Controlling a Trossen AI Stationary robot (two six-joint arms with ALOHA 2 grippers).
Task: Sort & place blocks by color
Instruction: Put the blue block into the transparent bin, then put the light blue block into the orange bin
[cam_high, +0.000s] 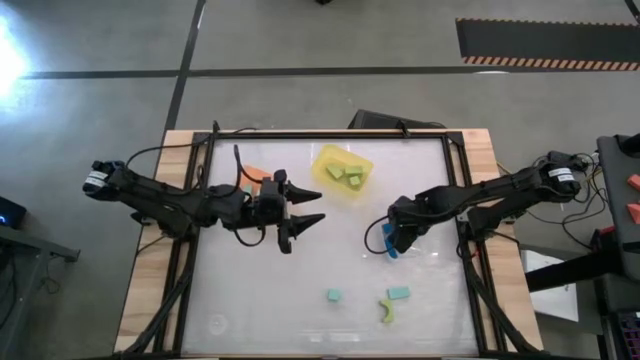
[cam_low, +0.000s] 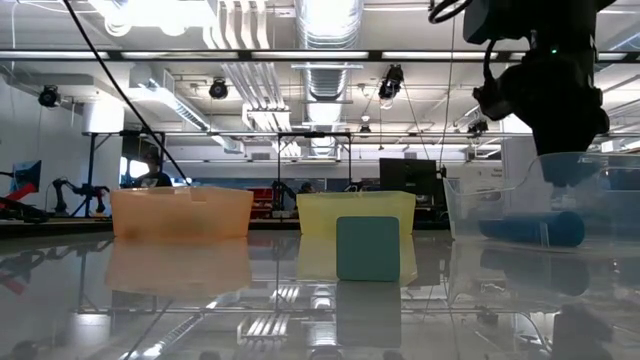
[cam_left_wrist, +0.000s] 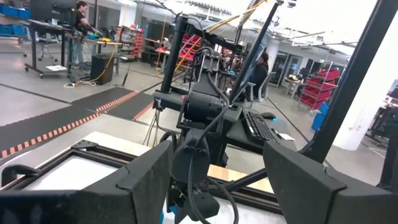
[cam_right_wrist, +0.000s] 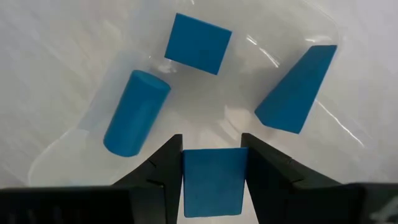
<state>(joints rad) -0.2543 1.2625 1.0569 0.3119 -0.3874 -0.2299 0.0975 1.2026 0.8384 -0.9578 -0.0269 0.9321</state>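
Observation:
My right gripper hangs over the clear bin at the table's right, shut on a blue block. Below it in the bin lie a blue cylinder, a blue cube and a blue wedge. My left gripper is open and held above the table's middle, touching nothing. Yellow-green blocks lie in the yellow bin. Two mint-teal blocks and a yellow-green arch rest on the table near its near edge. My right gripper pinches the blue block between its two fingers, one finger on each of two opposite flat sides. The fingers point down from above. The block is lifted clear over the clear bin's floor, with its flat end face toward the wrist camera.
An orange tray sits at the far left beside my left arm, the yellow bin at the far middle. In the low view one teal block stands in front of the yellow bin. Black frame rails border the table.

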